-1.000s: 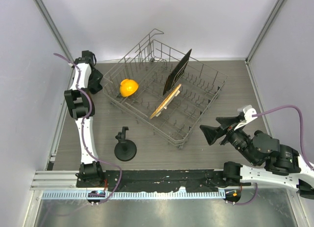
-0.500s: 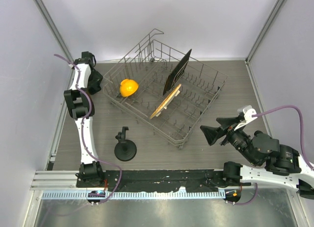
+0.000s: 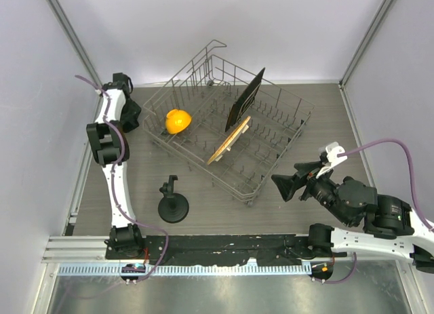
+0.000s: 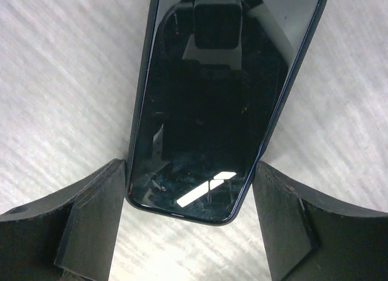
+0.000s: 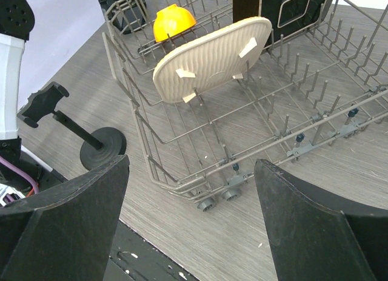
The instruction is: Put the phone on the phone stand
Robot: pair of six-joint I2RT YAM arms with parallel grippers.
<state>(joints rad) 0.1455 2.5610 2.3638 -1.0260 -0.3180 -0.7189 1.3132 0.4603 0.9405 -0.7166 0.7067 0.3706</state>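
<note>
**Hidden or cut-off items**
- In the top view, the phone is not showing: the left arm (image 3: 116, 188) is covering it at the far left corner of the table (image 3: 217, 205).
- In the left wrist view, the phone (image 4: 212, 99) is lying flat on the table, glossy face up. The upper frame edge is cutting off its far end.
- In the right wrist view, the frame edge is cutting off the top of the black board (image 5: 285, 11) that is standing in the dish rack (image 3: 283, 153).
- The kind of orange object (image 3: 178, 120) lying in the rack cannot be made out.

**Arm pose**
- The left arm is standing stretched along the left wall. The left gripper (image 4: 189, 169) is pointing down over the phone.
- Its jaws are standing wide, one finger at each long edge of the phone's near end. Whether they are pressing on it cannot be told.
- The right gripper (image 3: 291, 180) is hovering just beside the rack's near right side, with its jaws spread wide and holding nothing.

**Task items**
- The phone stand (image 3: 173, 204) is standing upright on the table in front of the rack, well apart from the phone.
</note>
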